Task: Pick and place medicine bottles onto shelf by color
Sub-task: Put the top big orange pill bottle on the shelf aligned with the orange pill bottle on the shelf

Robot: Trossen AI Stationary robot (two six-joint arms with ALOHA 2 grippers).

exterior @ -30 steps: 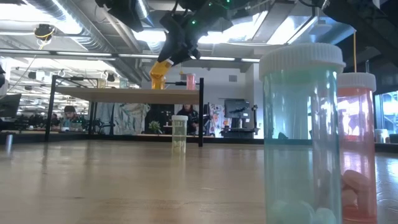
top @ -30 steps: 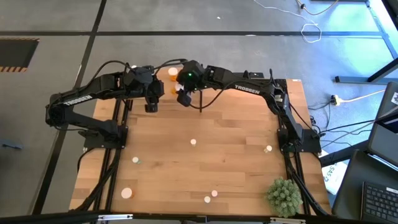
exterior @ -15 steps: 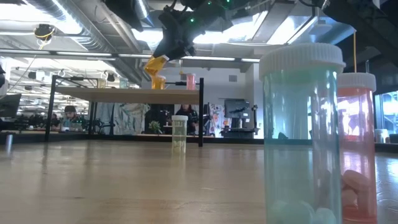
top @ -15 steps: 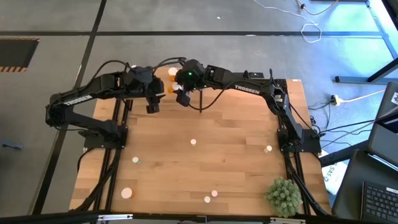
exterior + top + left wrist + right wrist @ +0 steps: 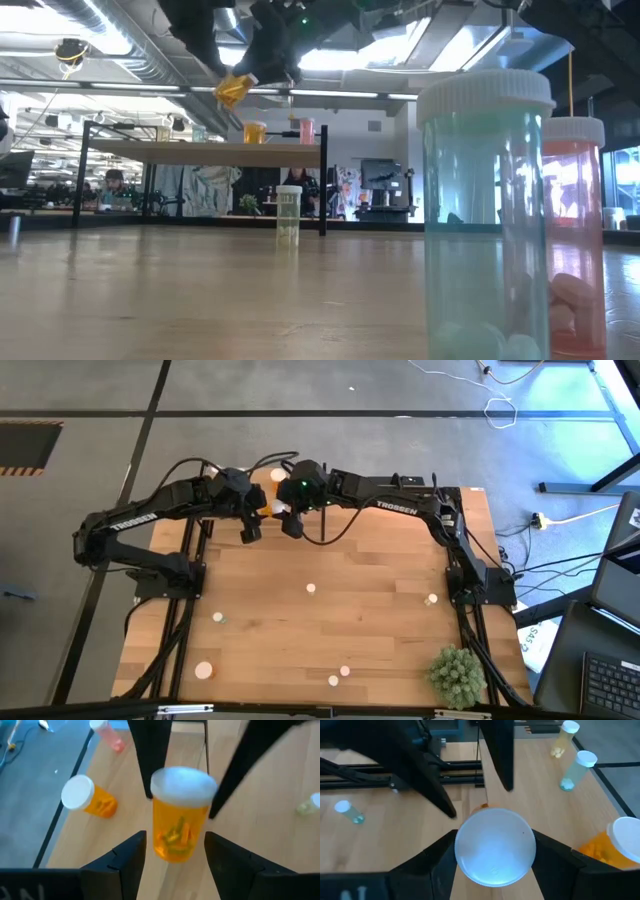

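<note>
Orange bottle hangs at the far end of the table in the high view, between the left gripper and the right gripper, which face each other closely. This looks like a handover.

From the low view, the bottle is tilted in the air above the shelf. A second orange bottle and a pink bottle already stand on the shelf. A pale bottle waits on the table below, and a green bottle and a red bottle loom close to the lens.

In the left wrist view, the other arm's fingers pinch the bottle at its white cap. The left gripper's own fingers sit spread to either side of the body, with gaps showing, so they are not gripping it. The lower body is probably left free for them to take.

The right wrist view looks straight down on the cap, clamped between the right gripper's fingers. A hold that high makes the bottle prone to swinging.
</note>
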